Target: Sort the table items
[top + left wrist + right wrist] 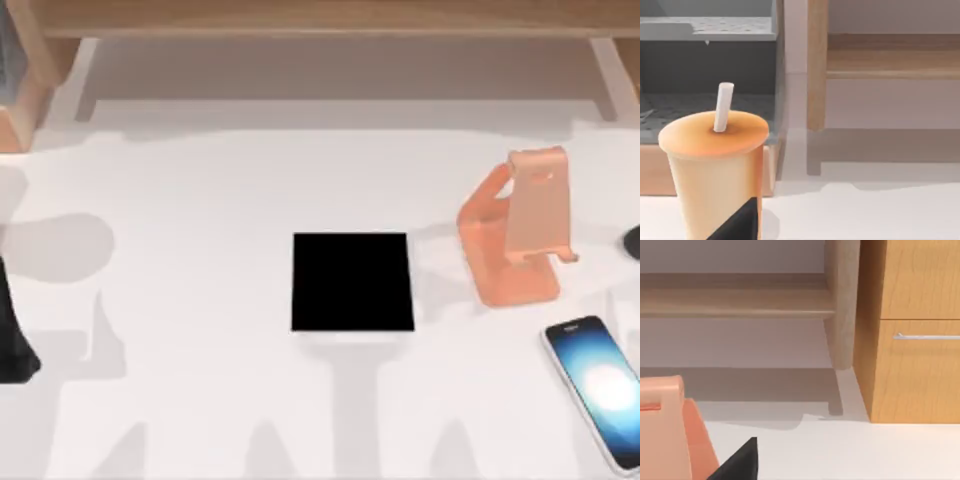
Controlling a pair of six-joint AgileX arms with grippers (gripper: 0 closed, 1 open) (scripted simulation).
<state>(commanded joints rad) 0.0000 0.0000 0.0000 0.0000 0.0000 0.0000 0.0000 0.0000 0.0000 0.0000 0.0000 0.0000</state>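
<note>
The smartphone [598, 385] lies flat at the table's front right, white-rimmed, its screen glowing blue-white. A dark oval mouse [632, 241] sits at the right edge, cut off by the frame, just right of an orange phone stand [520, 230]. My left arm [12, 340] stands parked at the table's far left edge. A dark corner of my left gripper [740, 222] shows in front of an orange cup. A dark corner of my right gripper [740, 462] shows beside the stand [670, 430]. Neither gripper is near the phone or the mouse.
A black square mat [352, 281] lies at the table's centre. An orange cup with a white straw [715, 165] stands before a grey rack [710, 60]. A wooden shelf [330, 20] runs along the back, and a wooden drawer cabinet [915, 330] stands at the back right.
</note>
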